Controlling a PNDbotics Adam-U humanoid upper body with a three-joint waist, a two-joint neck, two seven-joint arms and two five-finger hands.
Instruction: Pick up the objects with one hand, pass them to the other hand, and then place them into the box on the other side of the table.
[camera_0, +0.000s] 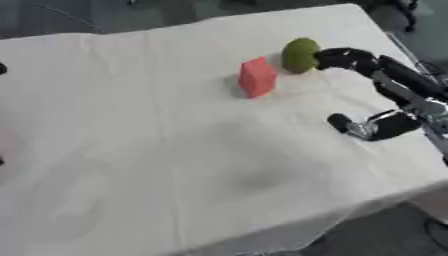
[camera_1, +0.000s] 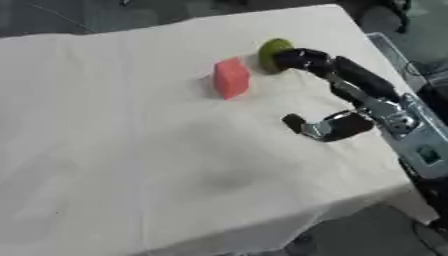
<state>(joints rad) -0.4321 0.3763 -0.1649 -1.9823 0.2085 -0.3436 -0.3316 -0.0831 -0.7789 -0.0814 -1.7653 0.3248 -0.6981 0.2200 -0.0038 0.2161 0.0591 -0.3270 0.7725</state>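
On the white cloth toward the far right stands a red block, and just right of it a round green object. My right hand comes in from the right edge, open. Its black fingers stretch out towards the green object's right side, and their tips are well above it. The thumb sticks out to the left, well nearer to me and apart from both objects. Nothing is held. My left hand's fingertips just show at the left edge.
The table is covered with a white cloth. A grey bin stands off the right edge. A pinkish patch shows at the left edge; I cannot make it out.
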